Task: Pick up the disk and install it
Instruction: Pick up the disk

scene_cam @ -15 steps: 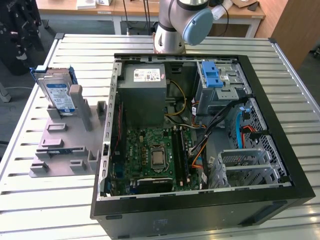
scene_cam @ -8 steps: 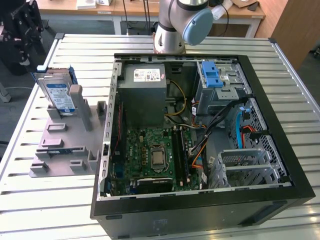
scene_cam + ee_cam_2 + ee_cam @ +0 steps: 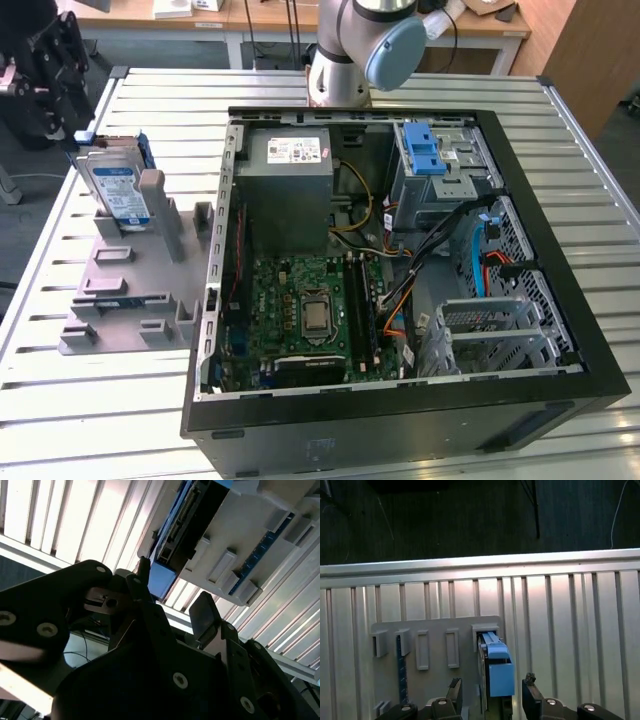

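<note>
The disk (image 3: 113,190) stood on edge in a slot of the grey holder (image 3: 150,290), at the exterior view's left on the slatted counter (image 3: 100,400). Standing upright probably kept both flat faces free for a grasp from above. Its blue end bracket pointed up, as the first wrist view showed (image 3: 497,670).

The gripper (image 3: 492,695) hung over that end with its jaws apart. One fingertip (image 3: 455,684) sat on each side of the bracket, and a gap showed on both sides, so nothing was clamped yet. That straddle looked like alignment for closing on the disk's faces.

The open computer case (image 3: 590,330) lay well apart at the exterior view's centre and right. Its drive cage (image 3: 455,190) with the blue latch sat near the upper right.

In the upper left of the exterior view the gripper (image 3: 62,100) was a dark mass, partly cut off by the frame edge. The disk's lower edge was hidden inside the holder. Both wrist views caught the disk nearly edge-on, so its label could not be made out there. How far the fingertips stood above the disk could not be told.
</note>
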`<action>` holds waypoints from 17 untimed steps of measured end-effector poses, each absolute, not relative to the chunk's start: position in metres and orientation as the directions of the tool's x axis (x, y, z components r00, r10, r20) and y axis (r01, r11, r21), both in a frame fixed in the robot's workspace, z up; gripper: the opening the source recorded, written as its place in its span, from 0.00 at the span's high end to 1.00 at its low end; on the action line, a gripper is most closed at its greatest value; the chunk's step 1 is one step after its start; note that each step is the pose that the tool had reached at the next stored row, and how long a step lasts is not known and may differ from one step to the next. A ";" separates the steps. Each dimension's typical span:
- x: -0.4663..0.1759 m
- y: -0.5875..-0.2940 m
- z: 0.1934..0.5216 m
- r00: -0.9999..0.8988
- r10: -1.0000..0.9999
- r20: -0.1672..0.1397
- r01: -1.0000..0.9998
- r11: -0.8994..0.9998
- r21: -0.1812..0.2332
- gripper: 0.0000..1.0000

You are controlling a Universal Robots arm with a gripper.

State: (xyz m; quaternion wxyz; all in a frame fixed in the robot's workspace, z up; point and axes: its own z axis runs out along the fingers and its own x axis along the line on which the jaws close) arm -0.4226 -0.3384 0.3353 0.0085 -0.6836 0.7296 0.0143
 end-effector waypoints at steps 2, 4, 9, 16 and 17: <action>-0.423 -0.338 0.334 -0.047 -0.998 -0.032 -0.999 0.047 0.009 0.41; -0.424 -0.338 0.331 -0.047 -0.998 -0.030 -0.999 0.047 0.010 0.41; -0.425 -0.336 0.325 -0.047 -0.998 -0.029 -0.999 0.047 0.009 0.41; -0.430 -0.333 0.317 -0.046 -0.999 -0.028 -0.999 0.046 0.005 0.41; -0.430 -0.333 0.316 -0.046 -0.999 -0.028 -0.999 0.046 0.004 0.41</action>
